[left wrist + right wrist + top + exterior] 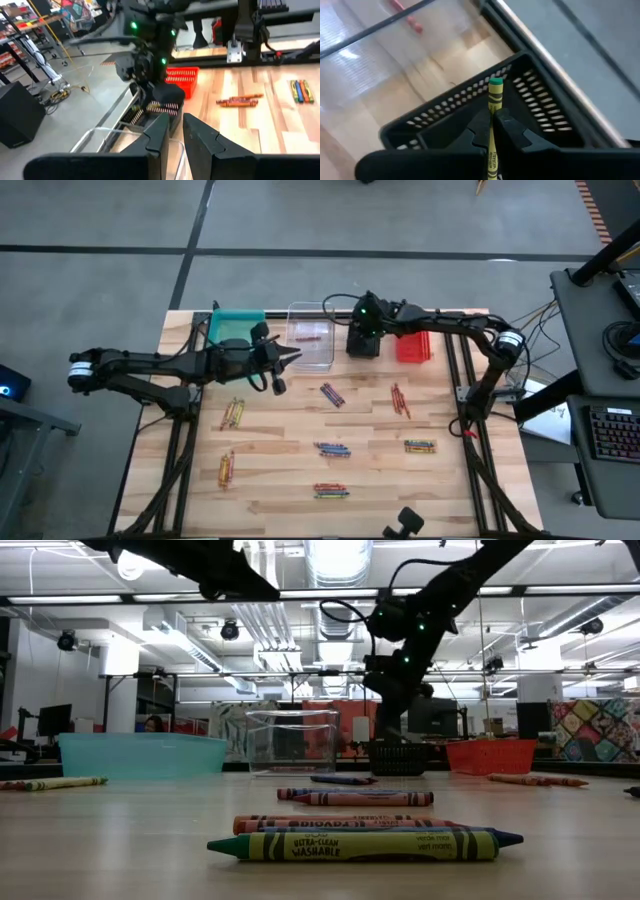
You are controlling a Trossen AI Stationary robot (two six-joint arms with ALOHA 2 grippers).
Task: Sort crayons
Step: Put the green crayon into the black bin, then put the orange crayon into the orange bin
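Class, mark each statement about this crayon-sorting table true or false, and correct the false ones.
1. The right hand grips a yellow crayon above the black bin. True.
2. The red bin stands between the teal bin and the clear bin. False: it is the last of the row, beyond the black bin; the teal bin and the clear bin stand side by side.
3. Groups of crayons lie on the wooden table. True.
4. The left hand holds a blue crayon. False: nothing shows between its fingers.
5. A red crayon lies in the clear bin. True.
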